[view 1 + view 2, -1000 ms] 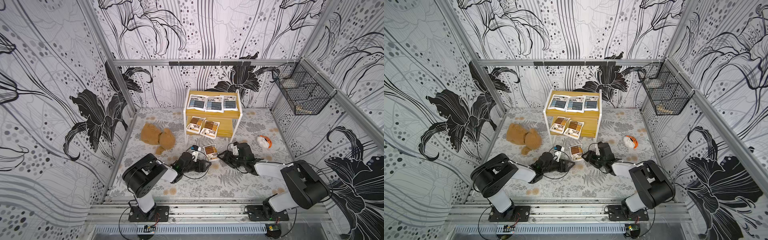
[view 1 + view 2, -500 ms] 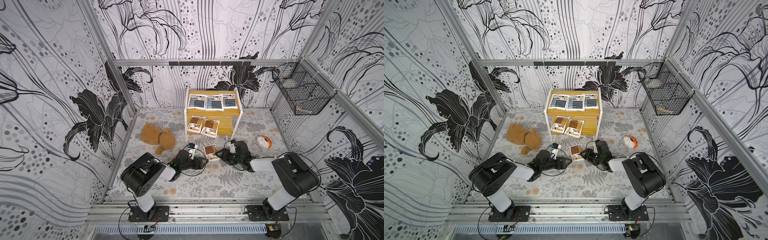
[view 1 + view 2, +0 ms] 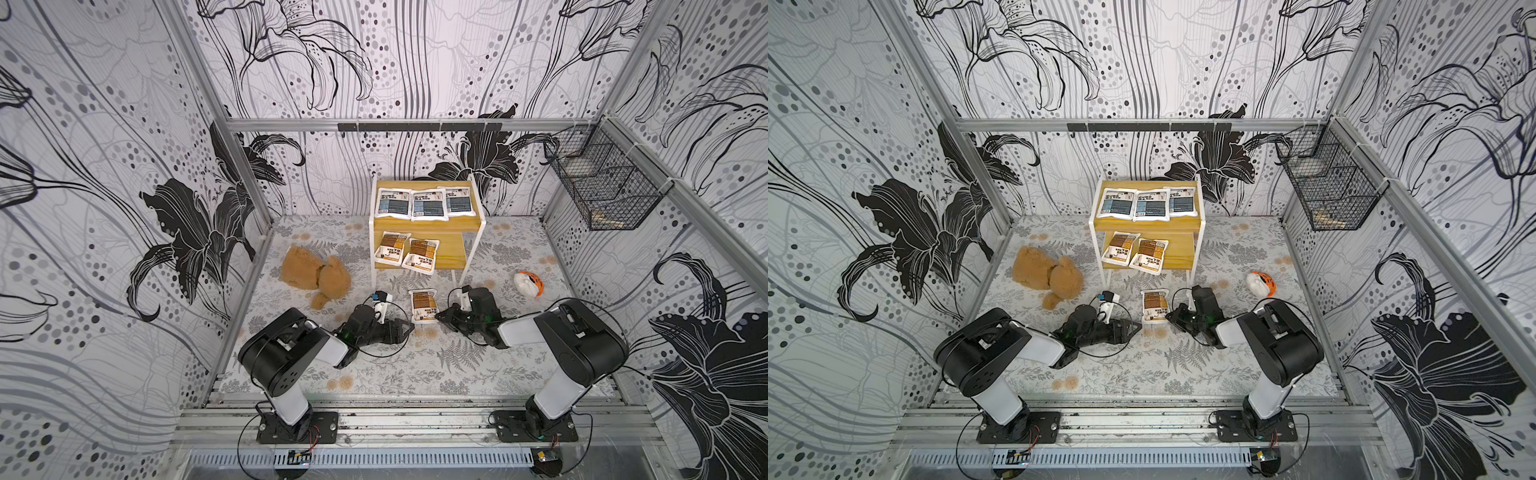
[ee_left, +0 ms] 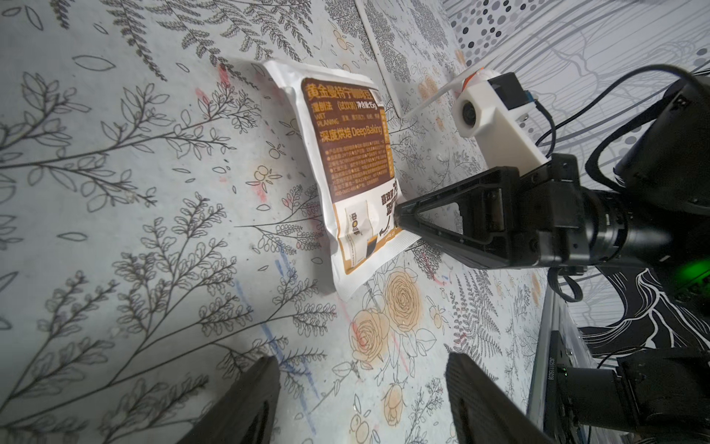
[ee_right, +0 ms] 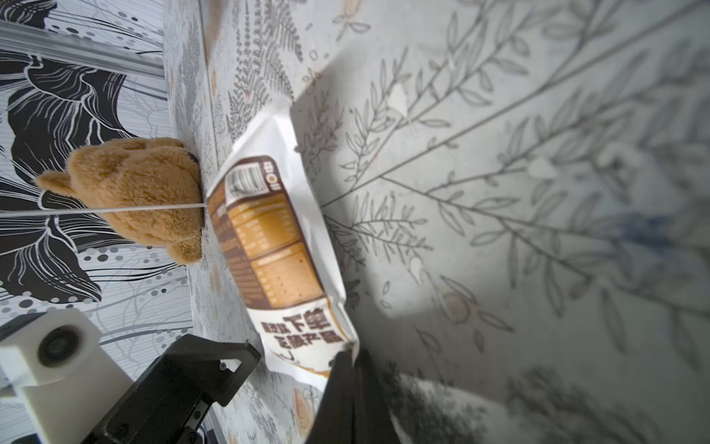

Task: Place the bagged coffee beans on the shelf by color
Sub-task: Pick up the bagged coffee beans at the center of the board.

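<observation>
Right black parallel gripper (image 4: pixel 399 215) pinched shut on corner of flat white brown-panelled coffee pouch (image 4: pixel 347 153) lying on floral mat (image 4: pixel 134 192); left black gripper (image 4: pixel 361 363) open wide, empty.

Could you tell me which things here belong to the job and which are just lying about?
Job: floor coffee pouch, right gripper clamping its corner, two brown-label pouches, three blue-label pouches, shelf.
Lying about: teddy bear, white-and-orange toy, wire basket.
</observation>
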### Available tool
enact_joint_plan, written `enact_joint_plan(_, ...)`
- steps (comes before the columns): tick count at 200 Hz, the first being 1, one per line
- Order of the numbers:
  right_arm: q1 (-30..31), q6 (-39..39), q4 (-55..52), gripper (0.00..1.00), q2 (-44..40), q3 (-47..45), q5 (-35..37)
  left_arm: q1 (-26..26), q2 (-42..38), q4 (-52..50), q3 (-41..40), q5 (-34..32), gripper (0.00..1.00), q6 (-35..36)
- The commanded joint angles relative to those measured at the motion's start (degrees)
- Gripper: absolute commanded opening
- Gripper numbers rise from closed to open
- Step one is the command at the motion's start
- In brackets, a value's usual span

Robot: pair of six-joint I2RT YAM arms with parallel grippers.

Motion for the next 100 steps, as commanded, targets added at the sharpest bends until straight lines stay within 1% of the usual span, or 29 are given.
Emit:
enact_joint_plan(1, -0.03, 0.08, -2.53, 0.00, -4.58, -1.91, 0.94, 0.07, -2.35, 3.66, -1.74, -0.33, 0.73, -1.92)
enact_joint_plan(16, 0.32, 0.06, -4.27, 0.00, -8.30, -3.08, 1.27, 0.05, -4.24, 4.40, -3.01, -0.31, 0.73, -3.34)
enact_joint_plan(42, 1.23, -0.92, -10.46, 0.00, -17.97, -5.01, 2.96, -0.07, -8.44, 5.53, -6.04, 0.14, 0.73, -6.07)
enact_joint_plan(63, 1.51, -0.93, -15.46, 0.00, -26.97, -7.40, 3.78, -0.53, -12.21, 3.69, -7.27, 1.00, 0.73, -9.10)
enact_joint_plan(82, 1.44, -0.45, -20.55, 0.00, -35.79, -9.59, 4.99, -1.20, -15.10, -0.15, -7.23, 1.80, 0.73, -12.22)
enact_joint_plan(100, 1.50, -0.08, -25.68, 0.00, -43.95, -10.61, 6.24, -2.93, -17.88, -1.29, -7.77, 2.02, 0.73, -14.49)
